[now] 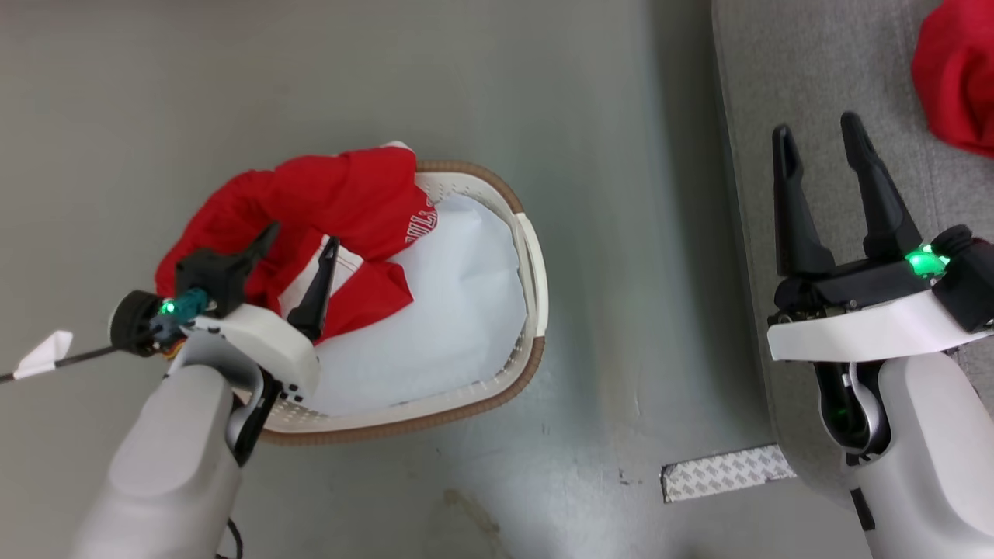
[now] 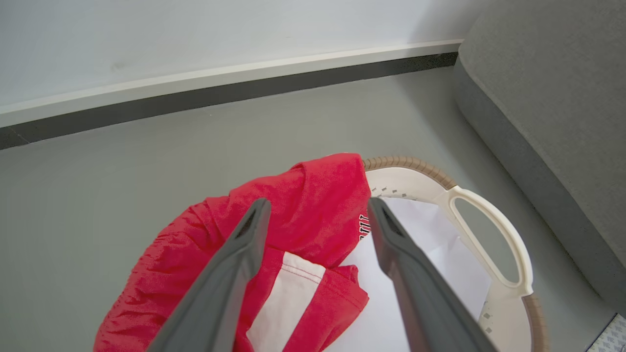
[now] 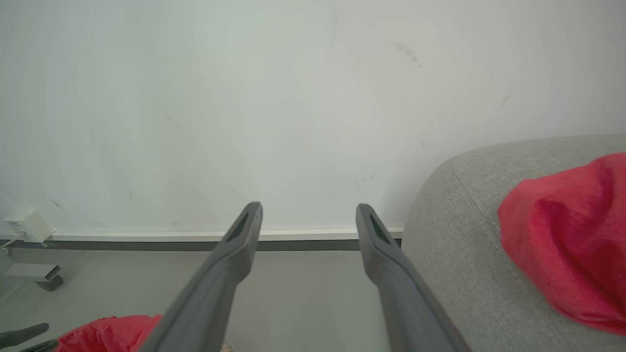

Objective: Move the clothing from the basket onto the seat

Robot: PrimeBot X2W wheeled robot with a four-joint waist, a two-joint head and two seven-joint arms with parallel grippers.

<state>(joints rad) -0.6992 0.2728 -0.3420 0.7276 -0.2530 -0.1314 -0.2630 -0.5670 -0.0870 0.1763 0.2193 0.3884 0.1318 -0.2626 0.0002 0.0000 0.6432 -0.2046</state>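
Observation:
A red jersey with white trim and lettering (image 1: 326, 210) (image 2: 313, 215) lies over the far left part of the cream basket (image 1: 528, 256) (image 2: 508, 244), hanging over its rim. My left gripper (image 1: 301, 237) (image 2: 318, 208) hovers open just above it, one finger on each side of a fold, holding nothing. A second red garment (image 1: 955, 78) (image 3: 567, 234) rests on the grey seat (image 1: 776, 93) (image 3: 464, 244) at the right. My right gripper (image 1: 819, 132) (image 3: 308, 210) stands open and empty above the seat's left edge.
A white sheet (image 1: 458, 310) lines the basket. Grey floor surrounds it, with a patterned tape strip (image 1: 726, 472) near the seat's base. A wall with a dark skirting (image 2: 195, 93) runs behind. A small white box (image 3: 29, 225) sits low on the wall.

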